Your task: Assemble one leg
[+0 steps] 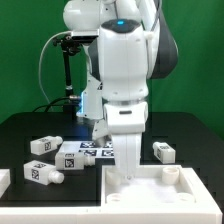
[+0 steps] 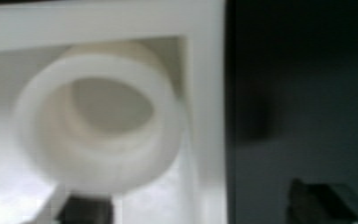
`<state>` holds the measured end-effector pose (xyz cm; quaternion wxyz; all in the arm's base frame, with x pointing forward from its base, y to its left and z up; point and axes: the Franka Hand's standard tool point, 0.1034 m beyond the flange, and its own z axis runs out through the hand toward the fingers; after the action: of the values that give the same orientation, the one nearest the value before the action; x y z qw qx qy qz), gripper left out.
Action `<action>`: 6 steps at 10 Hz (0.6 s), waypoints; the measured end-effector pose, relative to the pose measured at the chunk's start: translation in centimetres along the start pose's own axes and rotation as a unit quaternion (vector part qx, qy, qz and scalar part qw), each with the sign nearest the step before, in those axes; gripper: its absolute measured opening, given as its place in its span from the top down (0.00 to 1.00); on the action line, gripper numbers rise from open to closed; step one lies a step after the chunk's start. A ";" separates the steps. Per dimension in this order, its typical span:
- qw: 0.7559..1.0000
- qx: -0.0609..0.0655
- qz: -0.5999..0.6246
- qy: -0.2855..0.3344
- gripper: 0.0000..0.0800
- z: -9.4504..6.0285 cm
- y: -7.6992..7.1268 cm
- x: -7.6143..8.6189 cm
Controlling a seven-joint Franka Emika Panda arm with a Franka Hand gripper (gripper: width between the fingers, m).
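Green wall behind; black tabletop below, matte, with loose white parts scattered over it.

Exterior view: white arm upright mid-frame, fingers pointing straight down at the far edge of the white rimmed panel. Round socket on the panel, just toward the exterior view's left of the fingers. Nearest leg lying on its side on the tabletop, beyond the panel's far edge, near the fingers and toward the exterior view's right of them; long axis roughly level, running mostly front to back. Three more legs lying toward the exterior view's left, farther off, beside the marker board. None yet standing in the panel.

Wrist view: blurred. Panel rim and a round hole filling most of the frame; whether the same as the socket, impossible to tell. Black tabletop alongside. Fingers partly open, dark tips well apart, nothing between them: released and empty. No leg here.

By judgement: a sideways shift toward the leg first, then a pinch across its short width, not along its length.
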<state>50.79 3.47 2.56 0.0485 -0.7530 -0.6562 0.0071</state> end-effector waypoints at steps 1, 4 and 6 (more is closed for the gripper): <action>0.999 0.000 0.039 -0.004 0.24 -0.9 -0.4 0.4; 0.987 -0.005 0.160 -0.013 0.19 -2.9 -0.8 2.3; 0.970 -0.004 0.243 -0.015 0.19 -3.3 -1.4 4.4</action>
<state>50.27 7.82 6.20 0.0322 -0.8900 -0.4540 0.0277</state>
